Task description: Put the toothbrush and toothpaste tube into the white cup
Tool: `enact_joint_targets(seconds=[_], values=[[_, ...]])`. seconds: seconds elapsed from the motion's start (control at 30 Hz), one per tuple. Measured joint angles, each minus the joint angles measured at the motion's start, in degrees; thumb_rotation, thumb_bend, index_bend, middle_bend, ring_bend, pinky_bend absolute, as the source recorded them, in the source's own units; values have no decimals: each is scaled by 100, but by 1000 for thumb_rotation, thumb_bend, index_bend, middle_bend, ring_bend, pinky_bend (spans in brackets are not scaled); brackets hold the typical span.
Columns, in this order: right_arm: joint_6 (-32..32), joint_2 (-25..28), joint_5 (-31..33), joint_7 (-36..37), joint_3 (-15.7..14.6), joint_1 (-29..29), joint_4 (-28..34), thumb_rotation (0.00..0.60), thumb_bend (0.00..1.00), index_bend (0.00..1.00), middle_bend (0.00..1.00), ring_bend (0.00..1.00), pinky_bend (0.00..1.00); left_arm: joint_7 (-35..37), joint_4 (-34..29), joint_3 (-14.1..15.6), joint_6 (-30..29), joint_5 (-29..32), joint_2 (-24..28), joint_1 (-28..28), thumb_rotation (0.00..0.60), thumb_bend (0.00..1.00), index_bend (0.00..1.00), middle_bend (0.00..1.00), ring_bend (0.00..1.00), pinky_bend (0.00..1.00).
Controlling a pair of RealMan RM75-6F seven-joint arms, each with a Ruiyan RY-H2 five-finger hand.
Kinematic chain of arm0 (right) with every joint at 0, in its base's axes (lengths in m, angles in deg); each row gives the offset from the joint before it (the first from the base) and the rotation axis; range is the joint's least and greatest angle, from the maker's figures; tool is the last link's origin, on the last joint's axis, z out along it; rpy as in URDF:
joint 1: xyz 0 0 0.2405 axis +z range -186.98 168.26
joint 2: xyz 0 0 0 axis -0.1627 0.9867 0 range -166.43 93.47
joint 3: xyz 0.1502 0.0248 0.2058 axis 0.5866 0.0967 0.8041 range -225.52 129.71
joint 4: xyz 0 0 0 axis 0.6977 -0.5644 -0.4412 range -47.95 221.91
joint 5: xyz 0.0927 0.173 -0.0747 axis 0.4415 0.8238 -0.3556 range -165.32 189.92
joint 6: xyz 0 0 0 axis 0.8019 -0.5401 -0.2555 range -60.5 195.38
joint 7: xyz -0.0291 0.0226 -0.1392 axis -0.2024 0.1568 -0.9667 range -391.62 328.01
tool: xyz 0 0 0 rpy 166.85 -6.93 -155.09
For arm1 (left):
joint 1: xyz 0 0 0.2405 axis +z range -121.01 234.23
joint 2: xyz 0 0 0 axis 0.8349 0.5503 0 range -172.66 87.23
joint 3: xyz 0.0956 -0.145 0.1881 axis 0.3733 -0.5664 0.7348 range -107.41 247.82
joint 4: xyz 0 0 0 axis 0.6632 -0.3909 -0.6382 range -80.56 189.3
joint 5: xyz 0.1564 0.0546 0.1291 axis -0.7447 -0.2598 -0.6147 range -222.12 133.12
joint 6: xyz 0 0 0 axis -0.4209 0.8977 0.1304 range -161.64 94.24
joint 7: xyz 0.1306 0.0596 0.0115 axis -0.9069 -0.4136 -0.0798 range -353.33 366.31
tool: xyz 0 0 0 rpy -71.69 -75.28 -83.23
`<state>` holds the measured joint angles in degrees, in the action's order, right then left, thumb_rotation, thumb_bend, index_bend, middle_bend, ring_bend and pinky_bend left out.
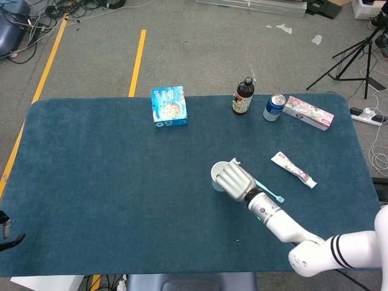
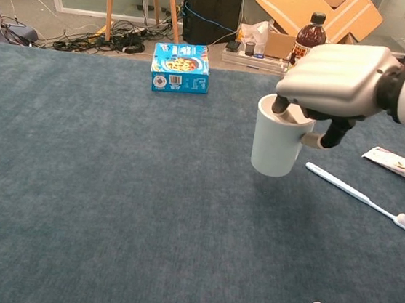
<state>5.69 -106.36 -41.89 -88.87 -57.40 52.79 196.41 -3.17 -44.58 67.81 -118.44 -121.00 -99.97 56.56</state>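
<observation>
I have the right hand [image 2: 338, 83] gripping the white cup [image 2: 278, 138] by its rim, fingers hooked inside, the cup lifted just off the blue table [image 2: 108, 207]. The toothbrush [image 2: 362, 197] lies flat just right of the cup, the toothpaste tube [image 1: 293, 169] farther right. I can see only the tip of my left hand, at the far left. A blue box [image 2: 180, 67] stands behind.
</observation>
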Motion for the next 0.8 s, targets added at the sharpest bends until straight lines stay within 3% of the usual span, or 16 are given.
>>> enact_joint_targets(seconds=[0.27,0.8], values=[[-180,124,-935,-88,-437,-533,33,600,319,645,1000,1000,1000,-52,10,2,20,30,-24,-9,600,0,824,537,434,386],[-317,41,-2438,-186,-830,-1479,-332,600,319,645,1000,1000,1000,-52,3,17,48,26,-22,-19,600,0,824,537,434,385]])
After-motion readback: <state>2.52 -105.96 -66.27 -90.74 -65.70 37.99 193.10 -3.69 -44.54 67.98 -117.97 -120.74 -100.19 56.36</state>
